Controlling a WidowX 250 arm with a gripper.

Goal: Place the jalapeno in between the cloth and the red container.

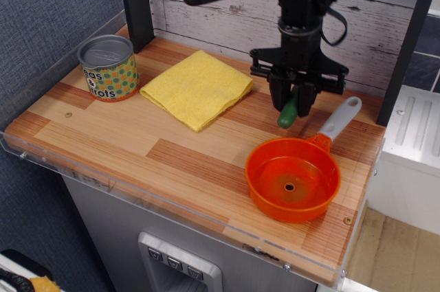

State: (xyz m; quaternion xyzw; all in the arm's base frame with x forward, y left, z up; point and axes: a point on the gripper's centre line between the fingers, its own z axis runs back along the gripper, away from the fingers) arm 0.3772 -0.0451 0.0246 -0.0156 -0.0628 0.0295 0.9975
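Right of centre in the upper half of the frame, the claw (295, 103) hangs over the tabletop (137, 148), its fingers pinching the jalapeno (289, 115), which points downward with its lower tip close to the wood. Left of it lies the cloth (196, 88). Below and slightly right sits the red container (293, 178), its grey handle reaching toward the upper right. At the far left stands a polka-dotted can (107, 68).
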